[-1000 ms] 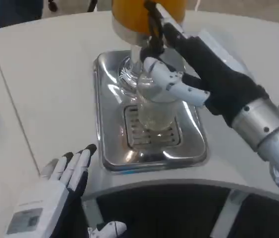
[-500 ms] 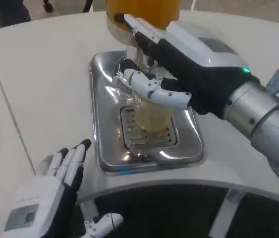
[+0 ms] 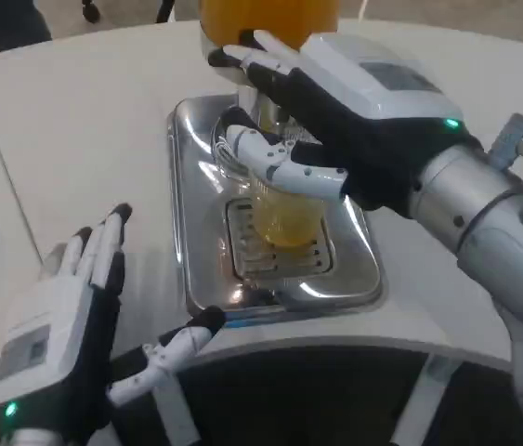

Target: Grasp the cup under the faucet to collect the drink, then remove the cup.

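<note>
1. One clear cup (image 3: 284,209) stands upright on the slotted grate (image 3: 275,243) of a silver drip tray (image 3: 196,186), long axis vertical, mouth up toward the faucet (image 3: 259,102); yellow-orange drink fills its lower part.
2. Right hand (image 3: 335,121) reaches in from the picture's right, fingers extended at the faucet under the tank, above the cup — it does not grip the cup; palm side dark, white back up.
3. One orange drink tank (image 3: 266,19) sits directly above the cup at top of frame, faucet below it partly hidden behind the right hand.
4. Left hand (image 3: 66,325) hovers low at the picture's left, near the tray's front-left corner but apart from it; fingers spread and straight, pointing away from the robot, thumb out toward the tray; holds nothing.
5. One tray, one cup, one tank, two hands, all on or over the white surface (image 3: 84,121).
6. Whether liquid is running from the faucet can't be told.
</note>
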